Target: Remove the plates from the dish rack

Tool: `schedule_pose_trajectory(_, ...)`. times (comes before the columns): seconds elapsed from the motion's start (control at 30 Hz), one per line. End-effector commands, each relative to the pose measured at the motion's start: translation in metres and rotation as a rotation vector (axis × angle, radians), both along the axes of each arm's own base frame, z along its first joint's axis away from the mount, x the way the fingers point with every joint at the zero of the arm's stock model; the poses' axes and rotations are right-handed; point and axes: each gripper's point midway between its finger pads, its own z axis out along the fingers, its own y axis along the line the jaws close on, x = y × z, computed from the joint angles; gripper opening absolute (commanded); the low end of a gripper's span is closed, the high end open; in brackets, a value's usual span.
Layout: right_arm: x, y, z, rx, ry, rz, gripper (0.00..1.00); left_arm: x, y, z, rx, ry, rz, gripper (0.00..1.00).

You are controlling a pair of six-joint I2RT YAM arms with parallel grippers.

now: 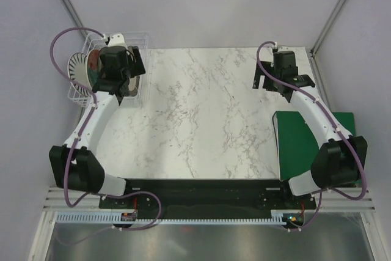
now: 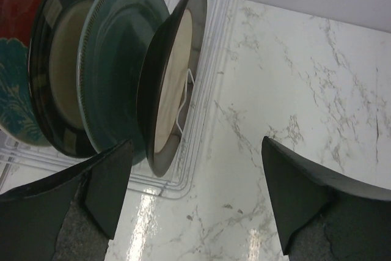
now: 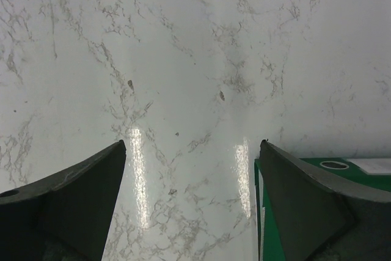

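The white wire dish rack (image 1: 78, 95) stands at the far left corner of the table. Its clear tray edge shows in the left wrist view (image 2: 204, 99). Plates stand upright in it: beige-centred brown (image 2: 171, 84) nearest the open side, then grey-teal (image 2: 113, 59), black-rimmed cream (image 2: 58, 59) and red with teal flowers (image 2: 18, 41). The white striped plate (image 1: 76, 68) is at the rack's left end. My left gripper (image 2: 192, 194) is open and empty, above the plates in the rack. My right gripper (image 3: 189, 200) is open and empty over bare marble (image 1: 259, 76).
A flat green board (image 1: 305, 139) lies at the table's right side, and its corner shows in the right wrist view (image 3: 366, 172). The marble tabletop (image 1: 201, 114) spans between the rack and the board. Grey walls enclose the far and side edges.
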Motion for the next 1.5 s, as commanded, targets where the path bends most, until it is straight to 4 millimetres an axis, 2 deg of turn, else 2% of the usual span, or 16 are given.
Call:
schedule_pose_trajectory(0.0,0.013,0.001,0.014,-0.016,-0.033,0.015,0.98,0.038,0.015,0.041,0.059,-0.127,0.062,0.91)
schedule_pose_trajectory(0.03,0.014,0.001,0.008,-0.018,-0.018,0.016,0.98,0.047,0.015,0.030,0.069,-0.107,0.067,0.89)
schedule_pose_trajectory(0.13,0.019,0.003,-0.001,-0.016,0.004,0.020,0.98,0.058,0.024,0.030,0.092,-0.107,0.115,0.84)
schedule_pose_trajectory(0.3,0.022,0.004,-0.009,-0.021,0.025,0.025,0.98,0.076,0.035,-0.006,0.104,-0.023,0.145,0.82)
schedule_pose_trajectory(0.43,0.024,0.004,-0.012,-0.021,0.032,0.028,0.98,0.085,0.041,-0.030,0.076,0.018,0.152,0.69)
schedule_pose_trajectory(0.5,0.024,0.004,-0.012,-0.023,0.033,0.029,0.98,0.088,0.049,-0.050,0.088,0.065,0.174,0.68)
schedule_pose_trajectory(0.57,0.023,0.004,-0.012,-0.023,0.033,0.030,0.98,0.093,0.047,-0.053,0.064,0.071,0.147,0.53)
schedule_pose_trajectory(0.63,0.022,0.004,-0.013,-0.024,0.036,0.029,0.98,0.096,0.047,-0.059,0.053,0.081,0.141,0.27)
schedule_pose_trajectory(0.67,0.022,0.004,-0.014,-0.023,0.039,0.032,0.98,0.097,0.048,-0.061,0.046,0.086,0.144,0.21)
schedule_pose_trajectory(0.7,0.021,0.005,-0.015,-0.021,0.041,0.036,0.98,0.098,0.050,-0.063,0.045,0.091,0.146,0.05)
schedule_pose_trajectory(0.83,0.018,0.006,-0.013,-0.012,0.043,0.043,0.98,0.101,0.051,-0.079,0.039,0.138,0.128,0.02)
schedule_pose_trajectory(0.9,0.018,0.010,-0.008,0.003,0.032,0.060,0.98,0.098,0.052,-0.069,0.035,0.115,0.137,0.02)
schedule_pose_trajectory(1.0,0.018,0.014,-0.005,0.021,0.024,0.075,0.95,0.097,0.051,-0.034,0.048,0.046,0.124,0.02)
schedule_pose_trajectory(1.1,0.018,0.020,-0.008,0.045,0.035,0.092,0.95,0.094,0.057,0.018,0.079,-0.047,0.145,0.02)
schedule_pose_trajectory(1.2,0.017,0.025,-0.013,0.069,0.049,0.102,0.94,0.089,0.062,0.052,0.107,-0.088,0.161,0.02)
schedule_pose_trajectory(1.47,0.016,0.030,-0.010,0.096,0.045,0.124,0.92,0.076,0.068,0.101,0.143,-0.165,0.178,0.02)
